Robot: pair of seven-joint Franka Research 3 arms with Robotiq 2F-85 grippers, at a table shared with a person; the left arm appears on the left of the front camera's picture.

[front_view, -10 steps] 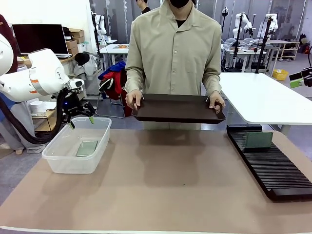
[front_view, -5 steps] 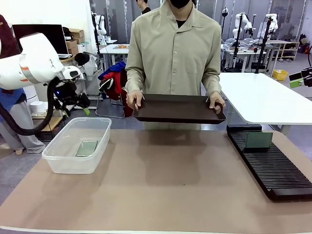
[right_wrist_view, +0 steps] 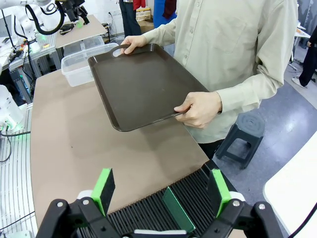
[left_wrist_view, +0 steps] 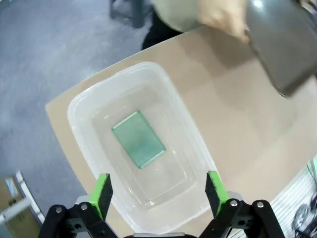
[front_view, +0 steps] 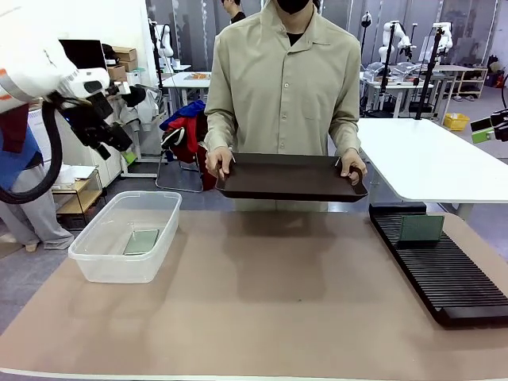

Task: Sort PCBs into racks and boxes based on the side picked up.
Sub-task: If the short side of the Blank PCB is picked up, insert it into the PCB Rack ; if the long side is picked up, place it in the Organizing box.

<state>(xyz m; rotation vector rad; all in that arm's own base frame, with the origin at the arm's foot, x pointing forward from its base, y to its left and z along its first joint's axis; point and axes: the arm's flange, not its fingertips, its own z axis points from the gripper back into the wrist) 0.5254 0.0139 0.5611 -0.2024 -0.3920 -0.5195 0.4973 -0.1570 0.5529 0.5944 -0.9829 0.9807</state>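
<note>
Sorted by face, one PCB [front_view: 141, 240] lies flat in the clear box [front_view: 92, 238] at the bench's left, the other [front_view: 421, 228] stands slotted in the black rack [front_view: 452, 279] at right, while the person's tray [front_view: 290, 176] is bare and both the left gripper [left_wrist_view: 157, 189] and right gripper [right_wrist_view: 162, 191] hang apart, empty.

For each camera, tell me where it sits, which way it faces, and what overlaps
Front: between the arms, facing the person holding the tray; left gripper raised.
Left wrist: above the box, looking down at a PCB; open fingers.
Right wrist: over the rack holding a PCB, facing the person; right gripper open.
Shared: tray, box.
</note>
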